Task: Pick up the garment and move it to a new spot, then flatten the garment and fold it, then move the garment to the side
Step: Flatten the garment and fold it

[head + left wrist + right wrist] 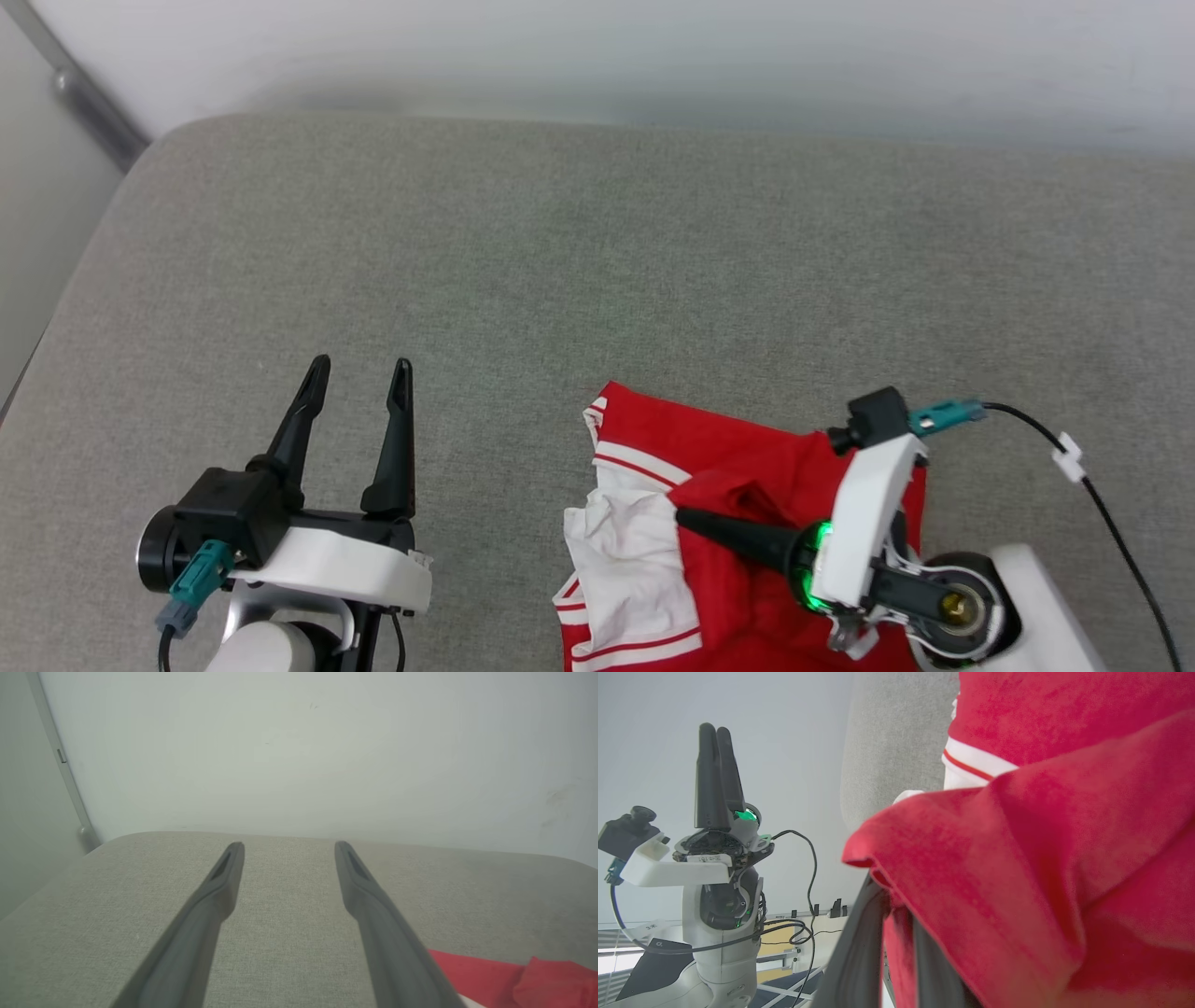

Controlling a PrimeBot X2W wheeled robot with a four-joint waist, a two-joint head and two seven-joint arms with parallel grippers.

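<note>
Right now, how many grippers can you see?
2. The left gripper is open at the lower left, over the grey cushion. The right gripper is at the lower right, shut on the red garment.

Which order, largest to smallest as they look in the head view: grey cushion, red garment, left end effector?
grey cushion
red garment
left end effector (nearer the camera, so unsure against the garment)
</note>
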